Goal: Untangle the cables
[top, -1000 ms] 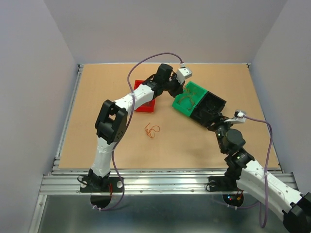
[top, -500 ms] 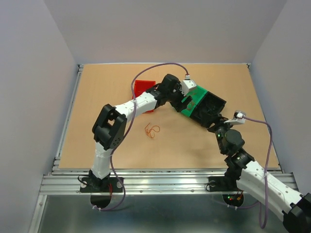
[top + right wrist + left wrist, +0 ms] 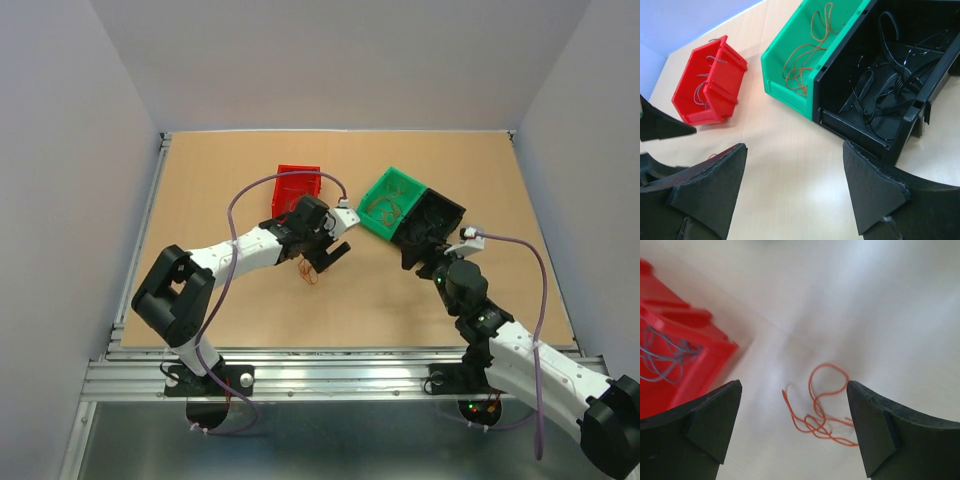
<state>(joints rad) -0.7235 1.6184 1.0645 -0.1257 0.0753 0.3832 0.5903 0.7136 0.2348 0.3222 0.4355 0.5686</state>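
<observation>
Orange-red cables [image 3: 815, 421], red bin [image 3: 710, 95], green bin [image 3: 788, 93], black bin [image 3: 852, 127], tan table [image 3: 220, 170].

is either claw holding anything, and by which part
Nothing is held. The left claw is open above the orange wire lying on the table; the right claw is open and empty.

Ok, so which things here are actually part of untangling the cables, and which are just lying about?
In the job:
orange-red wires, loose below the open left gripper
brownish wires in the green bin
black wires in the black bin
grey wires in the red bin

Just there:
lilac arm cables
right gripper, open and empty
</observation>
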